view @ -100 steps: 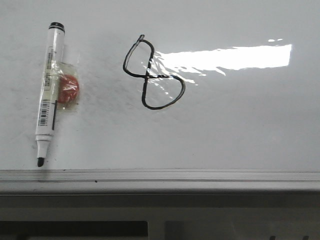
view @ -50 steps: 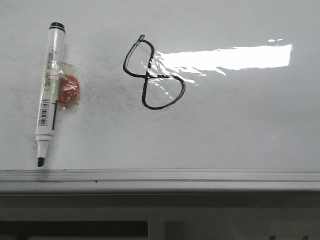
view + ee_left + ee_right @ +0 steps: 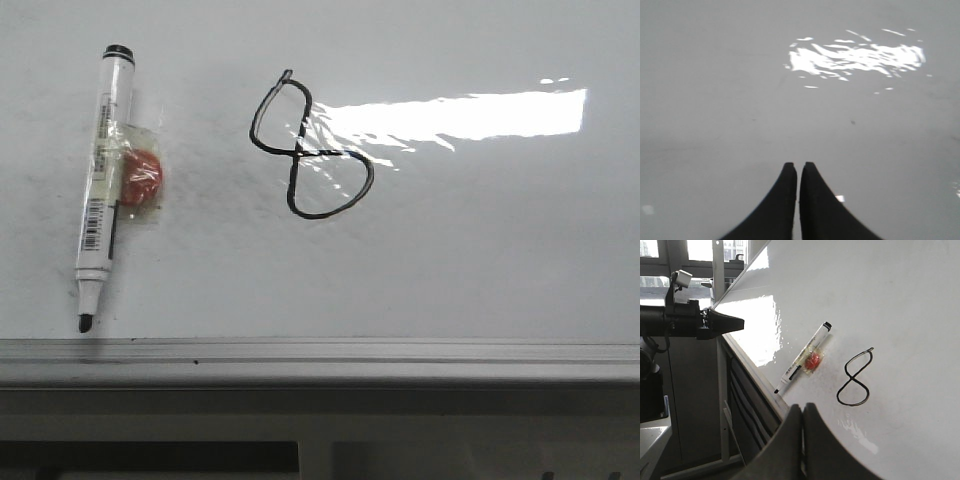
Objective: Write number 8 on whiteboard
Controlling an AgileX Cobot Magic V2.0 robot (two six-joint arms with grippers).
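Note:
A black hand-drawn number 8 (image 3: 311,146) stands on the whiteboard (image 3: 480,250), left of the glare. It also shows in the right wrist view (image 3: 855,378). A white marker (image 3: 103,178) with its black tip bare lies on the board at the left, a red wrapped piece (image 3: 140,177) taped to its side. It shows in the right wrist view too (image 3: 802,364). My left gripper (image 3: 799,167) is shut and empty over bare board. My right gripper (image 3: 803,409) is shut and empty near the board's front edge, apart from the marker and the 8. Neither gripper shows in the front view.
The grey metal frame edge (image 3: 320,352) runs along the board's front. In the right wrist view the left arm's gripper (image 3: 720,322) hangs beyond the board's edge, with windows (image 3: 705,252) and a dark cabinet side (image 3: 750,405) behind and below it.
The whole front view has shifted slightly right; marker and 8 keep their places on the board.

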